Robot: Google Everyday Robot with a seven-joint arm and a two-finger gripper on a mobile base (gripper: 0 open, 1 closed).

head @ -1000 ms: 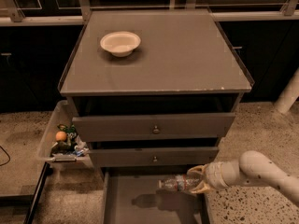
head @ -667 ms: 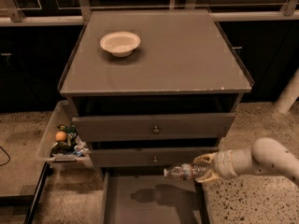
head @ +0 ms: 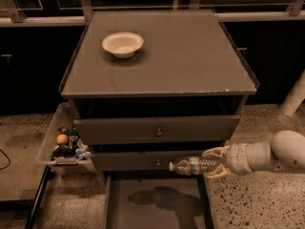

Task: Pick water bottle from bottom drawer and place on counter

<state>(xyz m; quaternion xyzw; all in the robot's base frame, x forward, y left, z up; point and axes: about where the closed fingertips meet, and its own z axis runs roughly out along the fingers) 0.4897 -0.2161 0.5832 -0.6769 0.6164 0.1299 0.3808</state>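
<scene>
I'm holding end effector point(head: 213, 164) out at cabinet's right front, fingers closing around water bottle point(head: 190, 166), bottle lying sideways in the air, cap pointing left, hanging above open bottom drawer point(head: 138, 213), table point(head: 190, 56) carrying white bowl point(head: 123, 43)

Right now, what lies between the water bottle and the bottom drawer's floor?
Only its shadow. In the camera view the gripper, at lower right, holds the water bottle above the bare bottom drawer.

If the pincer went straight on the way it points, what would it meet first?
The pincer, above the pulled-out grey-brown bottom drawer, grips the clear ribbed water bottle and points picture-left. Probably the small round knob ahead; depth unclear.
</scene>
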